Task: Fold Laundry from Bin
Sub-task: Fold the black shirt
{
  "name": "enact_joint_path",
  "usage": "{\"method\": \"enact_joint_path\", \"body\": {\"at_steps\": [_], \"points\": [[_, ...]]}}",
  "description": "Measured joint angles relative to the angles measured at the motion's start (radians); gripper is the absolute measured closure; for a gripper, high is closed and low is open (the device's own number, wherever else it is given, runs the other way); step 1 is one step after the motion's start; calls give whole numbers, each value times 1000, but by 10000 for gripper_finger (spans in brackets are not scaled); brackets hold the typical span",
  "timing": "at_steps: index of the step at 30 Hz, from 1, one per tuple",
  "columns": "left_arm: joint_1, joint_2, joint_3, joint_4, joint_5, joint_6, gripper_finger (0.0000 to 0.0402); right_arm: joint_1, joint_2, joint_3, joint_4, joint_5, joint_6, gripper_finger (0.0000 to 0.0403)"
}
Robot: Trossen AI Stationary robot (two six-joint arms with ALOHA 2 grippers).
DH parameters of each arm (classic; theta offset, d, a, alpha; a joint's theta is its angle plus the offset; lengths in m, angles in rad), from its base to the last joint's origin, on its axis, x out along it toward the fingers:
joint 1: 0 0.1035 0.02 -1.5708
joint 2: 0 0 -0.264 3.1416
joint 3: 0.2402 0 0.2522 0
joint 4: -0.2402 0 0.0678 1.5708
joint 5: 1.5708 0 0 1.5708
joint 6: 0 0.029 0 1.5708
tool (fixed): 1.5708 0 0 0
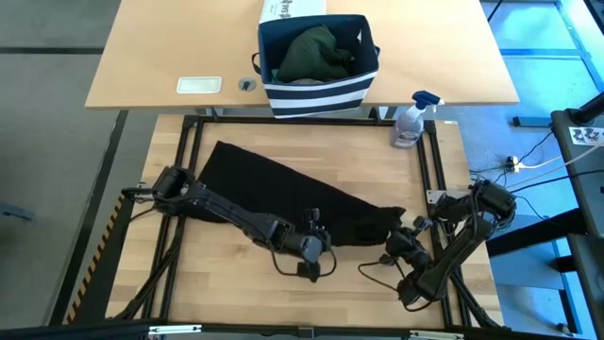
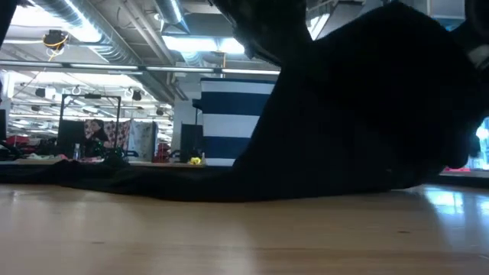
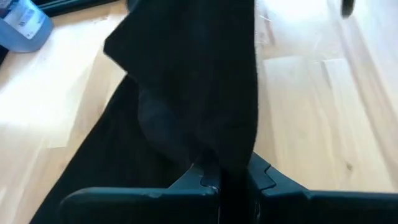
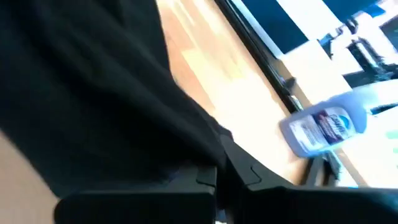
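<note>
We see a black garment [image 1: 283, 194] spread diagonally across the wooden table [image 1: 377, 156], from upper left toward lower right of the high view. The left gripper [image 1: 316, 247] sits at the garment's lower edge, centre-bottom of frame; its fingers are pinched tight on a fold of the black cloth, which the left wrist view shows rising between them. The right gripper [image 1: 401, 241] is at the garment's right tip, lower right of frame; fingers closed narrow on the black fabric edge, per the right wrist view.

The bin [image 1: 316, 90], navy w/ white stripes, stands at top centre, on the far table. A dark green garment [image 1: 316, 52] lies inside it.

A spray bottle [image 1: 411, 123] w/ blue trigger stands right of the bin. Its label is blurred in the right wrist view; brand not legible. A white printed box [image 1: 293, 9] sits behind the bin; lettering partly cut off, unreadable.
</note>
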State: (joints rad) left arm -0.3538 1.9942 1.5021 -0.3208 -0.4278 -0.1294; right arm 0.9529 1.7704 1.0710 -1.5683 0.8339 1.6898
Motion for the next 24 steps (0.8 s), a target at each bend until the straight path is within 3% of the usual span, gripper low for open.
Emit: {"method": "enact_joint_path", "body": {"at_steps": [8, 14, 19, 24], "points": [[-70, 0, 0, -5, -35, -51, 395, -104, -50, 31, -1, 129, -39, 402], [-130, 0, 0, -27, -107, -117, 395, -212, -51, 132, 6, 276, -179, 402], [-193, 0, 0, -152, -228, -259, 395, -314, -51, 267, 23, 389, -410, 403], [-278, -2, 1, -223, -320, -454, 395, -417, -50, 390, 209, 377, -851, 403]]}}
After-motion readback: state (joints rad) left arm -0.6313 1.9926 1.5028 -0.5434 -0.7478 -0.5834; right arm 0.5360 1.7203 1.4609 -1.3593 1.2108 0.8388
